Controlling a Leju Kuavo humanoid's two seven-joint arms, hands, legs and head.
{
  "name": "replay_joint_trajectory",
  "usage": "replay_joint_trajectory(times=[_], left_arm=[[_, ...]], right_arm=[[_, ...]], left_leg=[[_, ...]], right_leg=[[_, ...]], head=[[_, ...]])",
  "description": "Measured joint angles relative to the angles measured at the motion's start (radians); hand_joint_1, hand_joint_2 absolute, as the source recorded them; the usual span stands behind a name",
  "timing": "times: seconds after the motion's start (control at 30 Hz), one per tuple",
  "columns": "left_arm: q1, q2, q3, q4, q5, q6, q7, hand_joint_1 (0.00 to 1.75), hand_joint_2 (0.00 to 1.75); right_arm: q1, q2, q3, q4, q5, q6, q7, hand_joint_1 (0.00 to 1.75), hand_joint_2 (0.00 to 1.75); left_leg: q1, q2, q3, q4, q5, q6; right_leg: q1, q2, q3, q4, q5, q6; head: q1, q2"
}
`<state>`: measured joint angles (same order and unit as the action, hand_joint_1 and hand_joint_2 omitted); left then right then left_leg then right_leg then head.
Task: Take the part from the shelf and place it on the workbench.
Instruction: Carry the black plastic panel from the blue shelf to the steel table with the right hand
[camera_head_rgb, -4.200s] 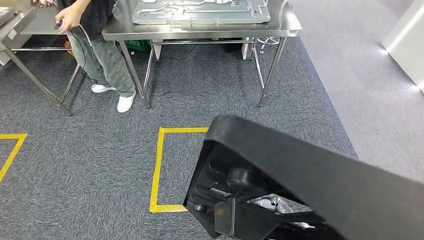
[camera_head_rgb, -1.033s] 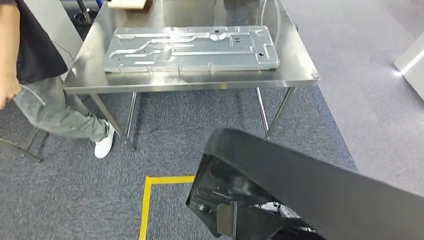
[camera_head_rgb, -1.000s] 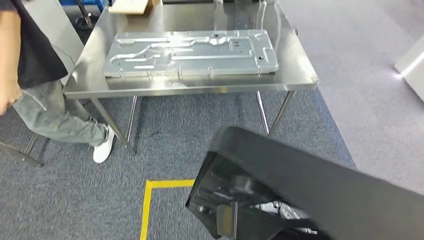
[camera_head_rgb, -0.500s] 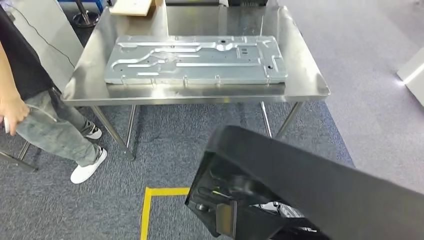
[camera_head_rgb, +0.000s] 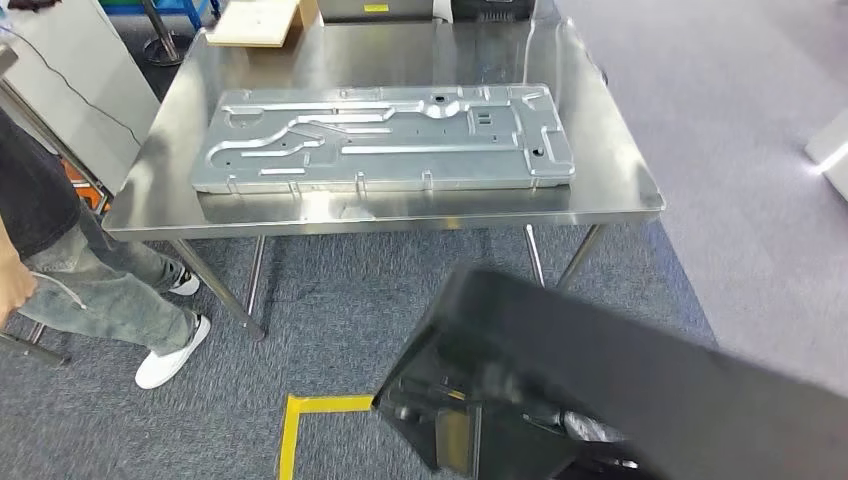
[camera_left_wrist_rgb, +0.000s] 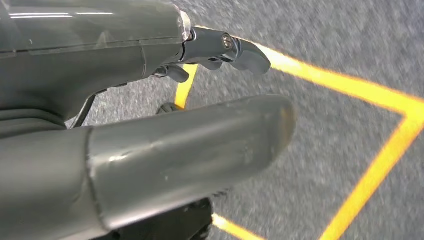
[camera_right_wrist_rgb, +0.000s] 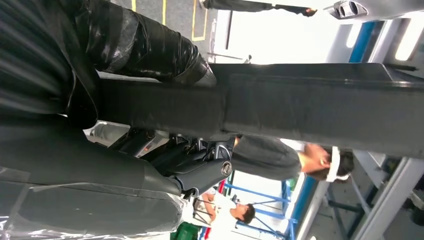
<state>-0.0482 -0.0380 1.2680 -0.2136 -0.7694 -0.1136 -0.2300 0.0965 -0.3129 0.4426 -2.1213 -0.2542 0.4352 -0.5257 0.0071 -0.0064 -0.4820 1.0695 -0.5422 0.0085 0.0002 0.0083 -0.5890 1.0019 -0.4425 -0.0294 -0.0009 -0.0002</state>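
Moved closer since a moment ago: steel counter (camera_head_rgb: 620, 170) now lower and larger in the head view, with the whole picture shifted by the camera's own advance. Yellow floor tape (camera_head_rgb: 296, 430) slid toward the lower edge. Person (camera_head_rgb: 70, 270) at the left, still by the counter's corner, both white shoes (camera_head_rgb: 172, 351) on the grey carpet (camera_head_rgb: 330, 300).

Black part (camera_head_rgb: 620, 380) low and right in the head view, tilted, well short of the counter and above the carpet. Held by the right hand (camera_right_wrist_rgb: 100, 165): thumb wrapped over the part's upper face, dark fingers (camera_right_wrist_rgb: 200, 172) curled beneath its edge, clamped on it in the right wrist view.

Left hand (camera_left_wrist_rgb: 150, 120) hanging over the carpet and tape lines, holding nothing, thumb and fingers (camera_left_wrist_rgb: 235, 50) apart.

Flat on the counter, a large stamped metal panel (camera_head_rgb: 385, 137); a tan board (camera_head_rgb: 265, 20) at the far left corner.
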Motion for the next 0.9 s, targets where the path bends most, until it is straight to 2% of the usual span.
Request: replay_joint_trajectory(times=[0.03,0.1,0.13,0.17,0.2,0.23,0.27,0.33,0.37,0.4,0.47,0.5,0.53,0.6,0.63,0.67,0.7,0.73,0.77,0.8,0.83,0.87,0.9], left_arm=[[-0.002,0.000,0.000,0.000,-0.001,0.000,0.000,0.00,0.00],[-0.003,0.001,0.000,0.000,-0.003,0.000,0.000,0.00,0.00],[-0.001,0.002,0.000,0.000,-0.004,0.000,0.000,0.00,0.00],[0.001,0.002,0.000,0.000,-0.004,0.000,0.000,0.00,0.00],[0.003,0.002,0.000,0.000,-0.004,0.000,0.000,0.00,0.00],[0.004,0.002,0.000,0.000,-0.004,0.000,0.000,0.00,0.00],[0.004,0.002,0.000,0.000,-0.005,0.001,0.000,0.00,0.00],[0.005,0.003,0.002,0.000,-0.005,0.001,0.001,0.00,0.00],[0.006,0.003,0.003,0.000,-0.006,0.000,0.001,0.00,0.00],[0.007,0.003,0.004,0.000,-0.006,0.000,0.000,0.00,0.00],[0.006,0.002,0.005,0.000,-0.006,-0.001,-0.001,0.00,0.00],[0.005,0.002,0.006,0.000,-0.006,-0.001,-0.002,0.00,0.00],[0.003,0.002,0.007,0.000,-0.006,-0.001,-0.002,0.00,0.00],[0.002,0.002,0.008,0.000,-0.007,-0.002,-0.003,0.00,0.00],[0.003,0.002,0.009,0.000,-0.007,-0.001,-0.003,0.00,0.00],[0.003,0.002,0.011,0.000,-0.007,-0.001,-0.003,0.00,0.00],[0.004,0.002,0.012,0.000,-0.007,-0.001,-0.003,0.00,0.00],[0.004,0.002,0.013,0.000,-0.007,-0.002,-0.003,0.00,0.00],[0.004,0.002,0.013,0.000,-0.007,-0.002,-0.003,0.00,0.00],[0.004,0.002,0.014,0.000,-0.007,-0.002,-0.003,0.00,0.00],[0.002,0.001,0.014,0.000,-0.007,-0.002,-0.003,0.00,0.00],[0.001,0.000,0.014,0.000,-0.007,-0.002,-0.003,0.00,0.00],[0.000,0.000,0.014,0.000,-0.007,-0.002,-0.003,0.00,0.00]], right_arm=[[0.000,0.000,0.000,-0.001,0.000,0.001,-0.001,1.75,1.75],[0.000,0.000,-0.001,-0.001,0.000,0.004,-0.001,1.75,1.75],[0.001,0.000,-0.001,-0.001,0.001,0.006,-0.001,1.75,1.75],[0.002,0.000,-0.001,-0.001,0.001,0.007,-0.001,1.75,1.75],[0.002,0.000,-0.001,-0.001,0.002,0.008,-0.001,1.75,1.75],[0.002,0.000,-0.001,-0.001,0.002,0.009,-0.001,1.75,1.75],[0.002,0.000,-0.001,-0.001,0.003,0.009,0.000,1.75,1.75],[0.002,0.000,-0.001,0.000,0.005,0.009,0.001,1.75,1.75],[0.003,0.000,-0.001,0.000,0.007,0.009,0.002,1.75,1.75],[0.003,0.000,0.000,0.000,0.008,0.008,0.003,1.75,1.75],[0.003,0.000,-0.001,-0.001,0.009,0.007,0.003,1.75,1.75],[0.002,0.000,-0.001,-0.001,0.009,0.005,0.003,1.75,1.75],[0.002,0.000,-0.001,-0.002,0.009,0.004,0.002,1.75,1.75],[0.003,0.000,-0.001,-0.002,0.009,0.000,0.002,1.75,1.75],[0.004,0.000,-0.001,-0.003,0.009,-0.001,0.002,1.75,1.75],[0.005,0.000,-0.001,-0.002,0.009,-0.002,0.002,1.75,1.75],[0.005,0.000,-0.001,-0.002,0.009,-0.003,0.002,1.75,1.75],[0.005,0.000,-0.001,-0.002,0.009,-0.003,0.002,1.75,1.75],[0.005,0.000,-0.001,-0.002,0.009,-0.003,0.002,1.75,1.75],[0.005,0.000,-0.001,-0.002,0.009,-0.002,0.002,1.75,1.75],[0.005,0.000,-0.001,-0.002,0.009,-0.002,0.002,1.75,1.75],[0.005,0.000,-0.001,-0.003,0.009,-0.001,0.002,1.75,1.75],[0.005,0.000,-0.001,-0.003,0.009,-0.001,0.002,1.75,1.75]], left_leg=[[0.001,0.001,-0.031,0.053,-0.015,-0.003],[0.003,0.001,-0.108,0.166,-0.069,-0.009],[0.004,0.001,-0.141,0.200,-0.093,-0.013],[0.004,0.001,-0.161,0.208,-0.101,-0.016],[0.004,0.001,-0.167,0.187,-0.087,-0.016],[0.004,0.001,-0.160,0.138,-0.048,-0.014],[0.003,0.001,-0.147,0.073,0.009,-0.010],[-0.002,0.001,-0.125,-0.021,0.075,0.000],[-0.004,0.001,-0.120,-0.044,0.087,0.007],[-0.005,0.000,-0.115,-0.048,0.081,0.014],[0.000,0.000,-0.096,-0.060,0.089,0.027],[0.001,0.000,-0.086,-0.063,0.087,0.032],[0.003,0.000,-0.077,-0.065,0.084,0.037],[0.003,0.000,-0.068,-0.065,0.074,0.043],[0.003,0.000,-0.063,-0.065,0.068,0.042],[0.003,0.000,-0.054,-0.065,0.060,0.041],[0.003,-0.001,-0.043,-0.066,0.051,0.039],[0.004,-0.001,-0.029,-0.066,0.041,0.037],[0.004,-0.002,-0.016,-0.068,0.032,0.034],[0.004,-0.002,-0.003,-0.070,0.023,0.029],[0.004,-0.004,0.006,-0.075,0.014,0.023],[0.003,-0.005,0.015,-0.079,0.009,0.017],[0.002,-0.005,0.024,-0.080,0.010,0.008]], right_leg=[[-0.002,-0.001,0.010,-0.003,-0.005,-0.004],[-0.002,-0.002,0.025,-0.004,-0.019,-0.007],[-0.002,-0.002,0.034,-0.004,-0.028,-0.007],[-0.002,-0.001,0.045,-0.004,-0.037,-0.007],[-0.002,0.000,0.057,-0.003,-0.046,-0.006],[-0.002,0.001,0.071,-0.003,-0.056,-0.004],[-0.001,0.001,0.084,-0.003,-0.066,-0.001],[0.001,0.002,0.101,-0.004,-0.084,0.009],[0.002,0.003,0.107,-0.002,-0.088,0.016],[0.004,0.005,0.113,-0.001,-0.091,0.022],[0.004,0.003,0.117,0.016,-0.095,0.033],[0.004,0.003,0.105,0.044,-0.104,0.039],[0.001,0.001,0.079,0.091,-0.120,0.044],[-0.005,0.000,-0.003,0.212,-0.168,0.052],[-0.007,-0.001,-0.043,0.258,-0.188,0.055],[-0.010,-0.001,-0.069,0.275,-0.193,0.057],[-0.012,-0.002,-0.080,0.260,-0.177,0.057],[-0.013,-0.003,-0.075,0.213,-0.138,0.056],[-0.013,-0.004,-0.061,0.150,-0.083,0.052],[-0.010,-0.005,-0.049,0.093,-0.040,0.046],[-0.007,-0.005,-0.040,0.051,-0.014,0.039],[-0.003,-0.005,-0.035,0.028,-0.004,0.033],[-0.001,-0.004,-0.031,0.019,-0.010,0.026]], head=[[0.000,0.000],[-0.001,0.000],[-0.001,0.000],[-0.001,0.000],[-0.001,0.000],[-0.001,0.000],[-0.001,0.000],[-0.001,0.000],[0.000,0.000],[0.000,0.000],[0.000,0.000],[0.000,0.000],[0.000,0.000],[0.000,0.000],[0.000,0.000],[0.000,0.000],[0.000,0.000],[0.000,0.000],[0.000,0.000],[0.000,0.000],[0.000,0.000],[0.000,0.000],[0.000,0.000]])
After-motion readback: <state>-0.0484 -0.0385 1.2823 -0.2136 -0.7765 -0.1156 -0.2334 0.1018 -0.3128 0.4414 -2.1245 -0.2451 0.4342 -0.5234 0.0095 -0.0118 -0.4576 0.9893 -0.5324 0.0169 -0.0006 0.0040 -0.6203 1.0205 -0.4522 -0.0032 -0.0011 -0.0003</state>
